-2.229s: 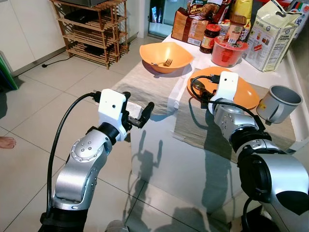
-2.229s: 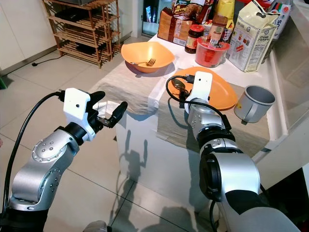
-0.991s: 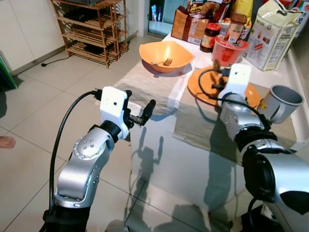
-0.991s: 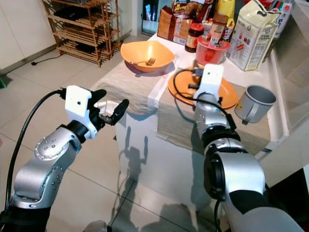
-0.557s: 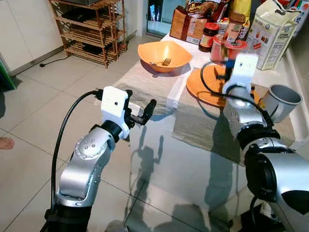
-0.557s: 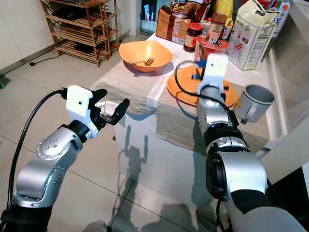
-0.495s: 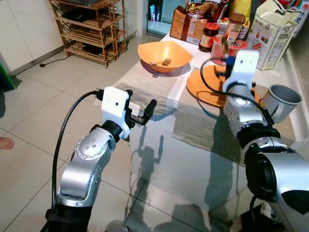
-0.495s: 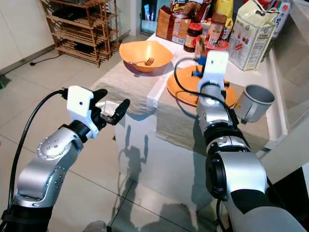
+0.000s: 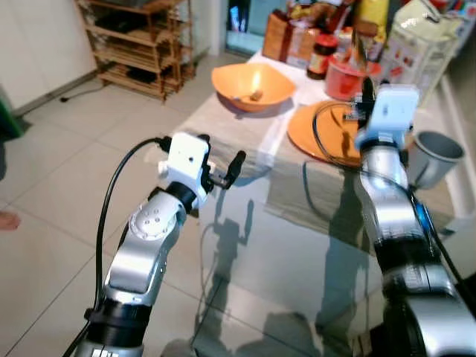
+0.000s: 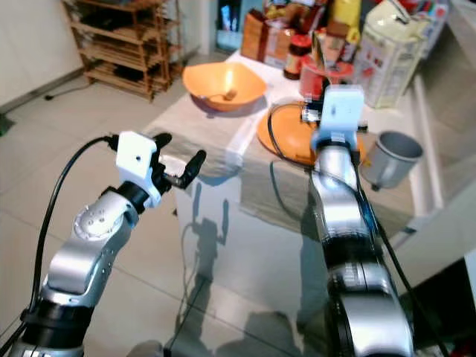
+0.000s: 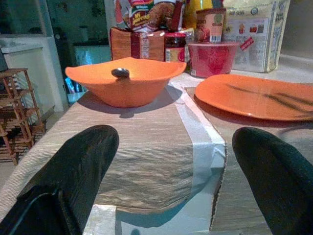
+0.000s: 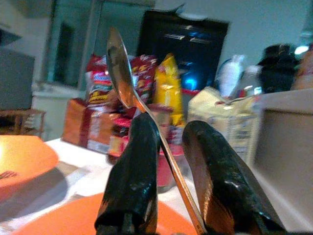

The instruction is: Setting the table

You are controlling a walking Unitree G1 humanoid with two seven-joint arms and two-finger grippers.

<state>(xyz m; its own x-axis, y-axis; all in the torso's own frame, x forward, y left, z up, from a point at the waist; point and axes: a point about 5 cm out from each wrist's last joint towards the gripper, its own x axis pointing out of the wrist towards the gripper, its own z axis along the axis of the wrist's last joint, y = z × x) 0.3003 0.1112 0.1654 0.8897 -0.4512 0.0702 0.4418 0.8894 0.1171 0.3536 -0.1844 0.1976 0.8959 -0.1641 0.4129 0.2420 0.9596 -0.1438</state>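
**newbie:** why's my right gripper point(image 12: 164, 196) up over the plate point(image 9: 327, 130) like that?

**op:** I've got a spoon point(image 12: 128, 88) pinched between its fingers, bowl end up, handle running down through the gap. My guess is it needs to go down beside the plate, so I'm holding it above the mat first. Left gripper point(image 9: 223, 172) is empty, fingers spread wide, parked off the near left corner of the table point(image 10: 245, 141).

**newbie:** head cams are blurry though?

**op:** Yep, I can barely make out the spoon there. Right wrist cam shows the grip clearly. Left wrist cam gives me the bowl point(image 11: 124, 85) with cutlery inside, far left of the plate.
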